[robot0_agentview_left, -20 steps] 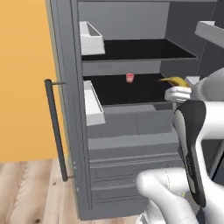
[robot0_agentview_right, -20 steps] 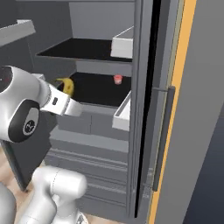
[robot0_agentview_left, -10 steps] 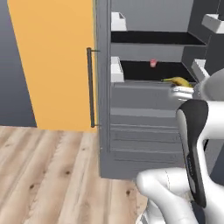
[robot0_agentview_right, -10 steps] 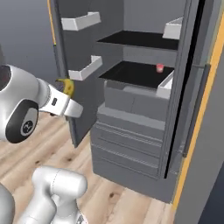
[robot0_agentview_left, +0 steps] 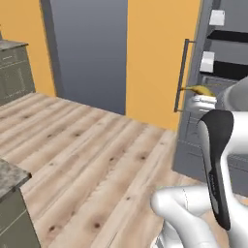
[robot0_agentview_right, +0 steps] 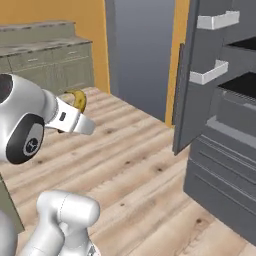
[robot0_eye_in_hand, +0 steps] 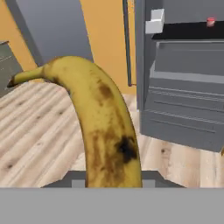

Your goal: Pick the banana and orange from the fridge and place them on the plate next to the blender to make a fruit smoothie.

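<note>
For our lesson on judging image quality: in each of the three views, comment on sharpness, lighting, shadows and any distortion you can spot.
Left base view: soft, slightly blurred; flat even light, no clear cast shadows on the wooden floor. Right base view: similar softness; the fridge is evenly shaded, without glare. Hand view: the banana, held in the hand, looms large from closeness, its dark spots readable, while the fridge edges behind look mildly fuzzy.

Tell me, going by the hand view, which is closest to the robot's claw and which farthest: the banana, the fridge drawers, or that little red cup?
1. Banana, held in the gripper.
2. Fridge drawers, low on the right.
3. Red cup, back on the fridge shelf, upper right.
</note>
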